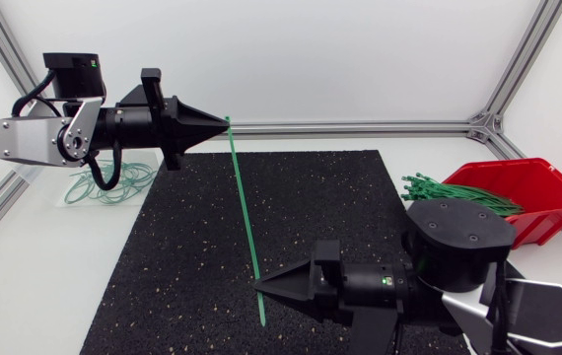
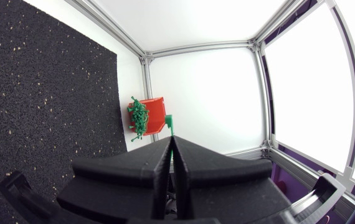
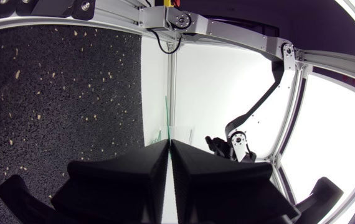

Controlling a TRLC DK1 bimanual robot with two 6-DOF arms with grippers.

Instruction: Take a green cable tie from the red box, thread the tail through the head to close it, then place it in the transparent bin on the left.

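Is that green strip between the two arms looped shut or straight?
Straight, unlooped: the thin green plastic cable tie runs in one line from the left black gripper to the right black gripper.

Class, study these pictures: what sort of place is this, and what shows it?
Probably a robotics lab test cell: a robot's left claw and right claw hold one green cable tie above a black speckled mat, inside a white-walled aluminium frame.

The left arm (image 1: 25,138) is stretching in level from the far left, its jaws pointing right and pinching the upper end of the cable tie (image 1: 245,212). The right arm (image 1: 458,242) is lying low at the near right, its jaws pointing left and clamping the tie lower down.
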